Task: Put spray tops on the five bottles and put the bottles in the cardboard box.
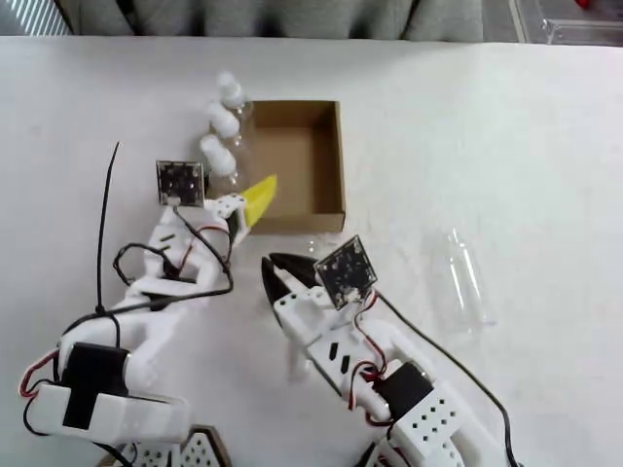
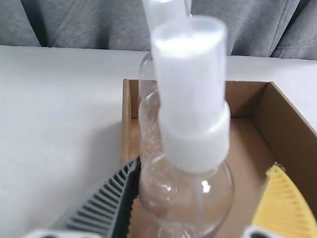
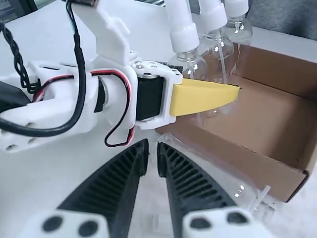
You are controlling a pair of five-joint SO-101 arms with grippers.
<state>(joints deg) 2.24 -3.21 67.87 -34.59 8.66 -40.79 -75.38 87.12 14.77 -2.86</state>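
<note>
Three sprayer-topped bottles (image 1: 222, 122) standing inside the cardboard box (image 1: 326, 165)!
High view: a bare bottle (image 1: 467, 282) lies well apart. Left wrist: left gripper (image 2: 203, 168) spread around the nearest bottle (image 2: 185, 191). Right wrist: right gripper (image 3: 152, 148) pinched together near the box front.

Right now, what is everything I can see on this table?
table: one, white, under everything.
cardboard box: one, brown, open-topped, mid-table.
spray-topped bottles: three, clear with white tops, standing along one wall inside the box.
bare bottle: one, clear, lying on the table apart from the box.
other lying bottle: one, clear, beside the box's outer wall.
left gripper: one, grey and yellow fingers, open around a standing bottle.
right gripper: one, black, shut, outside the box.
</note>
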